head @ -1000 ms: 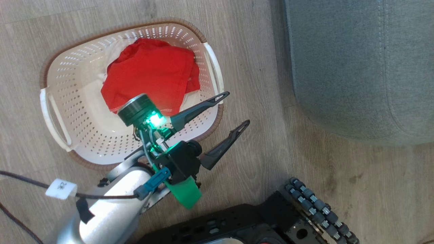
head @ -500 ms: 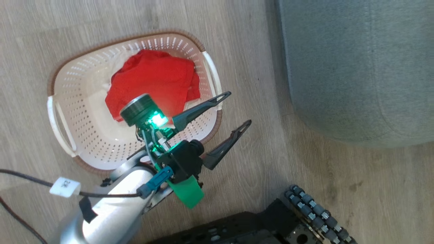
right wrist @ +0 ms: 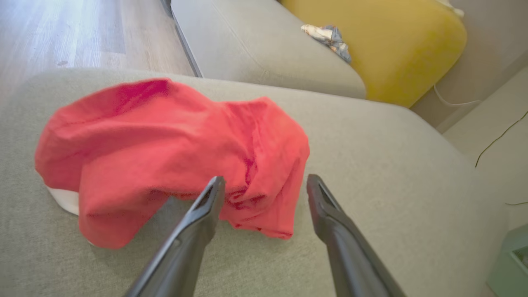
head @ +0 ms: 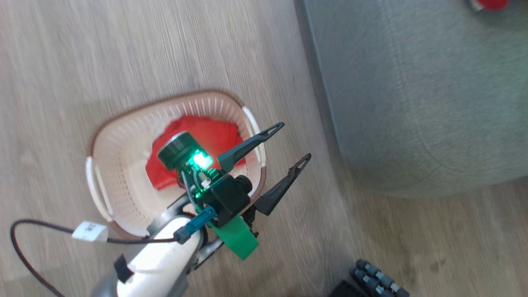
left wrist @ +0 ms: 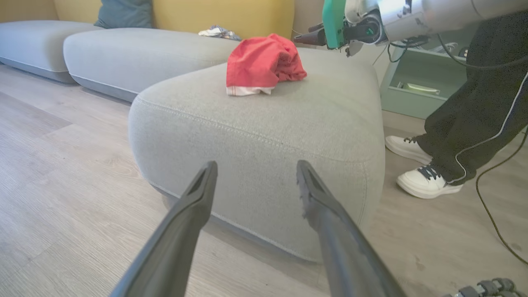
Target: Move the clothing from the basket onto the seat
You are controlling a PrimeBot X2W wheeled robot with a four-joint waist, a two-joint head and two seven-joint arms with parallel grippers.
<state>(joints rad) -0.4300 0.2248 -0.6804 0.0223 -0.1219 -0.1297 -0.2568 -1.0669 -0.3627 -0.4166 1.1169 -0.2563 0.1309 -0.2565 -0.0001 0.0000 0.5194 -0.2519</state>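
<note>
The wood-look floor is smeared by motion blur in the head view, its planks running to streaks. The grey seat is cut off by the top and right edges there, while the left wrist view takes in its rounded corner and stitched seam. That view also catches a person's legs in dark trousers and white shoes beside the seat, with everything above the thighs out of frame.

The basket stands on the floor near the seat's side. Its perforations are blurred, and the left arm's wrist covers part of its near rim. One red garment lies inside it, partly hidden behind that wrist. Another red piece lies crumpled on top of the seat with a white edge showing beneath. In the head view it is a red sliver clipped by the top edge.

The left gripper hangs over the floor just beside the basket, fingers spread wide and empty. The right gripper hovers over the seat, jaws wide apart and gripping nothing. One fingertip overlaps the cloth's edge in the right wrist view, and whether it touches cannot be told.
</note>
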